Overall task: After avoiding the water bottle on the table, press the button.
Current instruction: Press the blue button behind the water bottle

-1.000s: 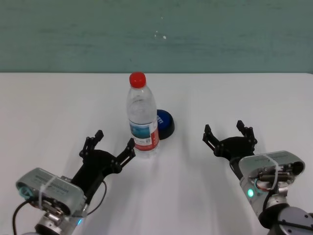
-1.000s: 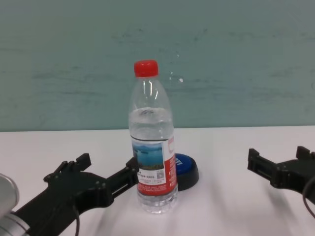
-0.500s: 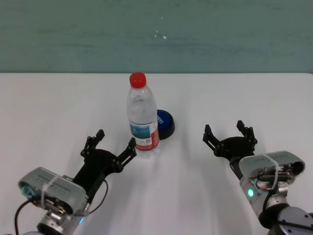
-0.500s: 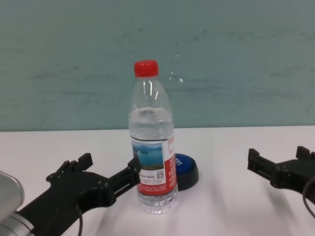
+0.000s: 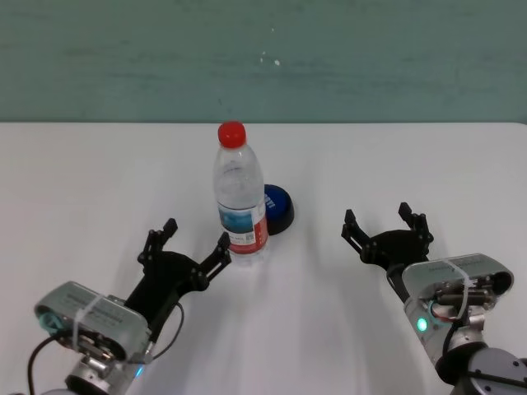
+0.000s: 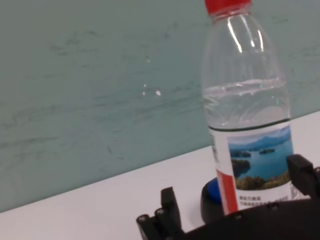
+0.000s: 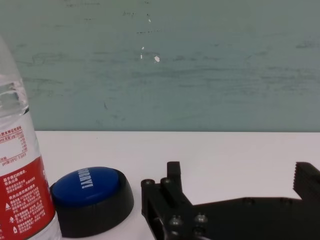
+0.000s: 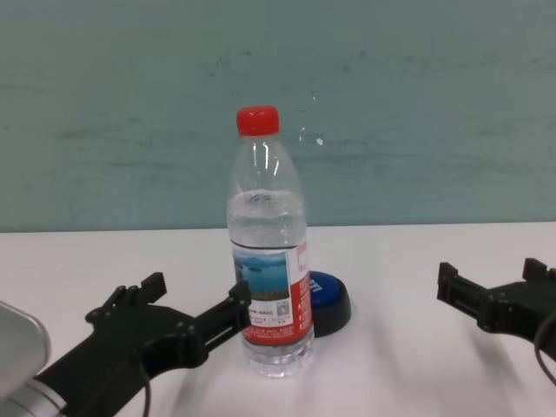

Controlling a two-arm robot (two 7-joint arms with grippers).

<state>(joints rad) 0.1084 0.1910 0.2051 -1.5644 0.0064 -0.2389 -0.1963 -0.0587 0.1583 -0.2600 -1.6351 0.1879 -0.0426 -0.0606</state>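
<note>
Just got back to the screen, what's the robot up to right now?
The left claw is open, low over the table, with one finger close beside the water bottle; whether it touches cannot be told. The bottle stands upright, directly in front of the blue button, which nothing is pressing. The right claw is open too, off to the right and holding nothing.
</note>
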